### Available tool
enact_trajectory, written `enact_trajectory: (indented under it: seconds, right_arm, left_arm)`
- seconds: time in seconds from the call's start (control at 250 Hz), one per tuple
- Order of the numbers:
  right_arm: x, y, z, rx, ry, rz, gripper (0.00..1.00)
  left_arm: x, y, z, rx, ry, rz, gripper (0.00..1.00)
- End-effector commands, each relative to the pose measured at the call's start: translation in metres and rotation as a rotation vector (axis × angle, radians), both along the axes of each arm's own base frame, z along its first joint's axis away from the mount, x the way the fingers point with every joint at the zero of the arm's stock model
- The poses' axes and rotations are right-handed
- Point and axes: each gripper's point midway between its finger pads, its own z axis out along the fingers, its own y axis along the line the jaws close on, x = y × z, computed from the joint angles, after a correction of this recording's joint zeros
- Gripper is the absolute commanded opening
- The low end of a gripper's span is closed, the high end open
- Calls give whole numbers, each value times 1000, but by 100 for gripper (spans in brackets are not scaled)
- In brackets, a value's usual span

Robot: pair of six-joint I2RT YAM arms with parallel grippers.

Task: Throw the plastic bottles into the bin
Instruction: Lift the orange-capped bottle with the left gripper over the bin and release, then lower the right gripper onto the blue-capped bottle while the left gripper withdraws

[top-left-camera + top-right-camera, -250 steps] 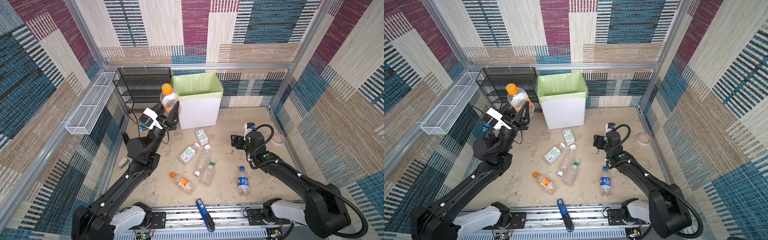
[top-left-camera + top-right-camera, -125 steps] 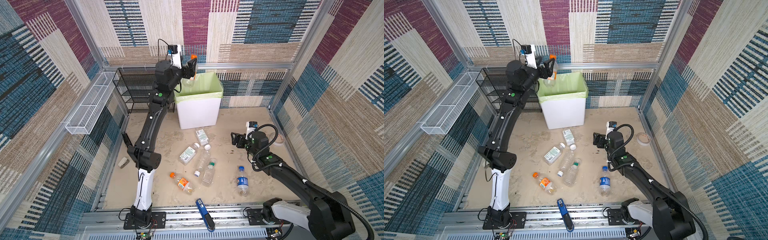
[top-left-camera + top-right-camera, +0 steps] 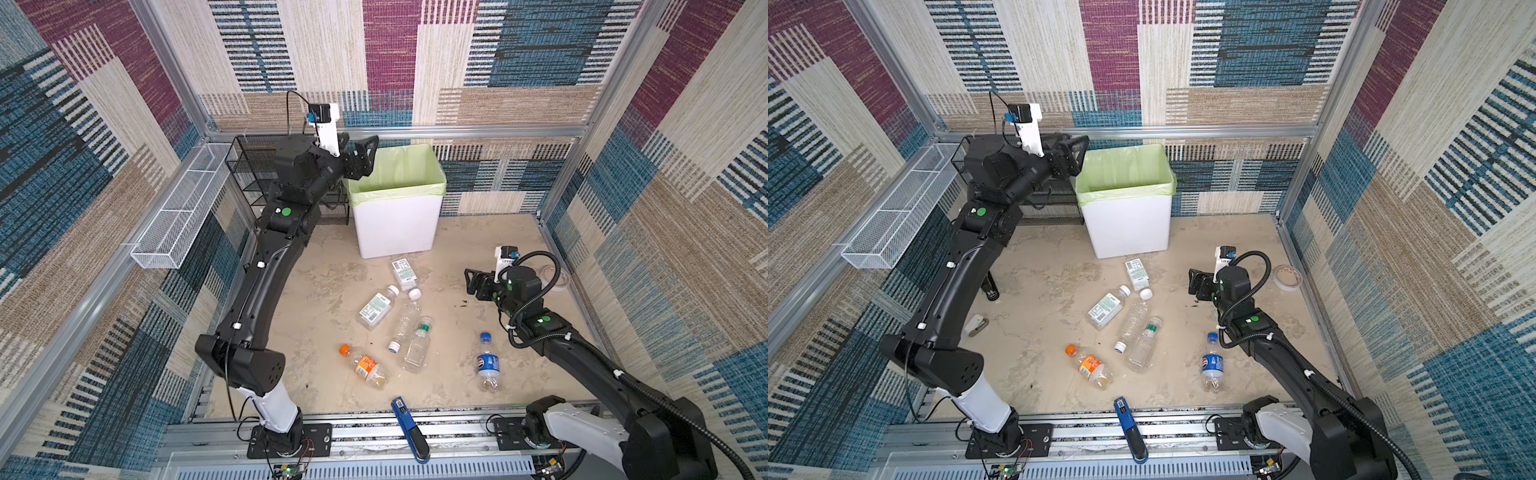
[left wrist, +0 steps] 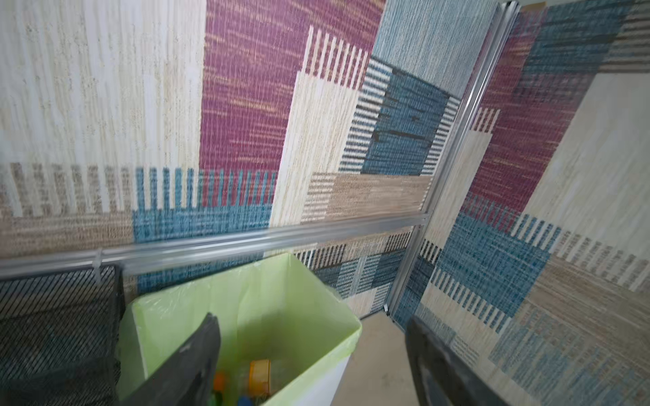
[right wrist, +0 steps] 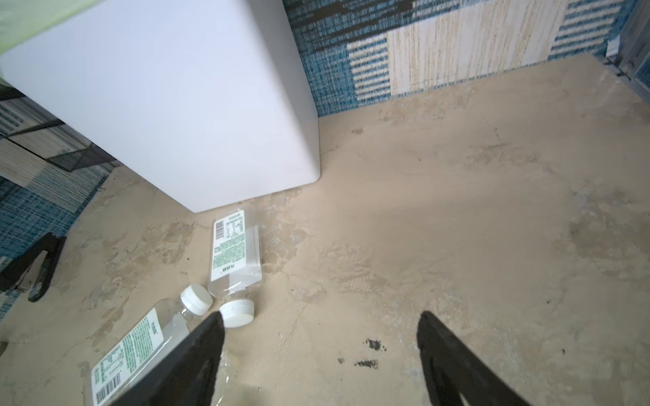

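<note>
The white bin (image 3: pixel 395 224) (image 3: pixel 1125 224) with its light green liner stands at the back wall. My left gripper (image 3: pixel 365 153) (image 3: pixel 1073 153) hangs open and empty above the bin's left rim. In the left wrist view its fingers (image 4: pixel 207 351) frame the bin (image 4: pixel 351 334), where an orange-labelled bottle (image 4: pixel 260 376) lies among others. Several plastic bottles lie on the floor: two labelled with white caps (image 3: pixel 404 274) (image 3: pixel 376 307), a clear one (image 3: pixel 405 318), a green-capped one (image 3: pixel 417 345), an orange one (image 3: pixel 365 365) and a blue-capped one (image 3: pixel 486 361). My right gripper (image 3: pixel 471 282) (image 5: pixel 320 323) is open over bare floor, to the right of them.
A black mesh rack (image 3: pixel 249 166) stands left of the bin, behind my left arm. A white wire basket (image 3: pixel 174 216) hangs on the left wall. A blue stapler (image 3: pixel 409 428) lies at the front rail, a tape roll (image 3: pixel 1287 277) by the right wall, a small stapler (image 3: pixel 976 324) at left.
My left arm swung up from mid-height to the bin with the orange-capped bottle, then opened; the bottle is gone from its jaws and lies in the bin. The right arm barely moved.
</note>
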Motion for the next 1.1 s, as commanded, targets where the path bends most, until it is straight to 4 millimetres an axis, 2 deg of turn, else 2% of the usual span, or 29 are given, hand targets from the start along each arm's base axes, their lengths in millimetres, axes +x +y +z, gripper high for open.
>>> enact_trajectory:
  seconds: [0.0,0.132,0.26,0.308,0.424,0.616,0.848,1.016,1.096]
  right_arm:
    - [-18,-21,-26,-65,161,-92,87]
    - [-49,-32,-45,-66,319,-135,87]
    - [-86,-28,-73,9,459,-133,86]
    - [-88,-22,-68,5,449,-125,86]
    - [-94,-16,-70,66,520,-159,86]
    - [-125,-22,-105,119,660,-232,84]
    - [-155,-14,-123,122,778,-243,83]
    - [-166,-2,-142,111,842,-212,81]
    - [-168,2,-151,71,863,-196,77]
  left_arm:
    - [-17,15,-33,87,18,47,84]
    - [-48,44,-86,159,139,116,84]
    - [-73,72,-128,203,228,178,86]
    - [-80,79,-141,218,256,189,86]
    - [-91,90,-171,293,312,194,86]
    - [-95,101,-220,355,392,202,87]
    - [-89,105,-235,240,441,162,85]
    - [-85,110,-237,168,457,154,83]
    - [-84,113,-238,151,463,157,83]
